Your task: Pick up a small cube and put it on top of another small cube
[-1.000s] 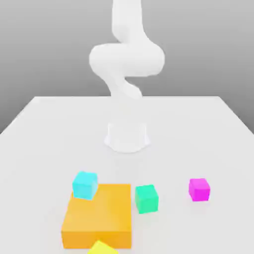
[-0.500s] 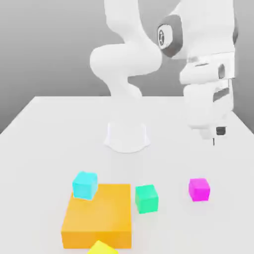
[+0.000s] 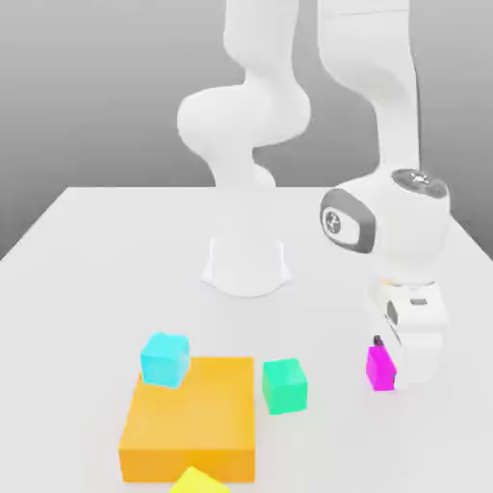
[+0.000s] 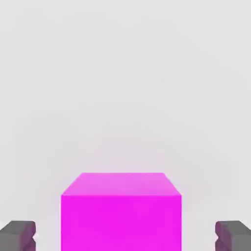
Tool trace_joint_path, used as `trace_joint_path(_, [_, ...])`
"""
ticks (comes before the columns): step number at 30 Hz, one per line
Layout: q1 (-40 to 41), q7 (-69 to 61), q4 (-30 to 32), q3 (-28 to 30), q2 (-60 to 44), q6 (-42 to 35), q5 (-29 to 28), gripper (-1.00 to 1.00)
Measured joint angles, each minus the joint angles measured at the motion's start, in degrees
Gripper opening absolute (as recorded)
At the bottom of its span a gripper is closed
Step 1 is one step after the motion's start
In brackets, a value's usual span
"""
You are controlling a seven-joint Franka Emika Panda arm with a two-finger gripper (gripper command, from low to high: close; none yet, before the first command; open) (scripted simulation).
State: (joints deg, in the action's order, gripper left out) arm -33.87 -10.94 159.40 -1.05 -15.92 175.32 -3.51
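The small magenta cube (image 3: pixel 377 369) rests on the white table (image 3: pixel 96 270) at the exterior view's right. My gripper (image 3: pixel 392 374) has come down around it, and the white hand hides part of its right side. In the hand view the magenta cube (image 4: pixel 121 213) sits between my two dark fingertips (image 4: pixel 18 234), with a clear gap of table showing on each side. The gripper (image 4: pixel 125 235) is open and straddles the cube without touching it. Another small cube, green (image 3: pixel 284 385), lies to the exterior view's left of it.
A flat orange block (image 3: pixel 193 424) lies near the front, with a cyan cube (image 3: pixel 165 359) at its far left corner. A yellow piece (image 3: pixel 197 481) pokes in at the front edge. The arm's white base (image 3: pixel 246 265) stands mid-table.
The hand has dropped from high above the table down onto the magenta cube. No cube has moved.
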Motion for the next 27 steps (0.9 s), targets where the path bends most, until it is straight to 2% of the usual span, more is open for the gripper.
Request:
trace_joint_path(5, [-0.05,0.16,-0.08,0.08,-0.45,0.26,-0.20,-1.00])
trace_joint_path(12, [1.35,-2.11,2.31,-1.47,12.49,-10.25,2.54,-1.00])
trace_joint_path(18, [12.68,-9.01,1.60,4.99,21.99,-19.80,-0.21,-1.00])
trace_joint_path(27, [28.27,-20.02,0.15,19.28,33.91,-32.99,-6.30,-1.00])
